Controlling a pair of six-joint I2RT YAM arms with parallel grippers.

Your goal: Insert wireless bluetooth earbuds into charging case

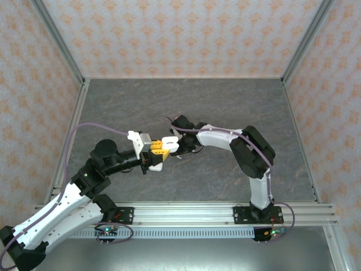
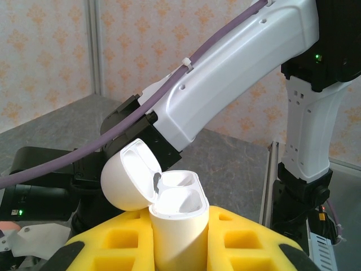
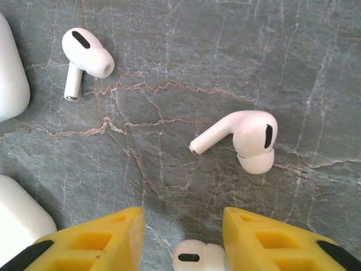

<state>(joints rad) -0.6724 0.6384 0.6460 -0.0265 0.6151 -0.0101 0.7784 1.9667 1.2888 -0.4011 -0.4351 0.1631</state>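
Observation:
My left gripper is shut on a white charging case, held upright between the yellow fingers with its lid swung open to the left; both wells look empty. My right gripper points down just above the table, jaws apart. One white earbud sits between them, against the right finger and clear of the left one. Two more white earbuds lie on the table beyond, one ahead to the right, one at far left. In the top view both grippers meet mid-table.
Rounded white case bodies show at the left edge of the right wrist view, one above and one below. The right arm's white link crosses just behind the open case. The grey marbled table is walled on three sides.

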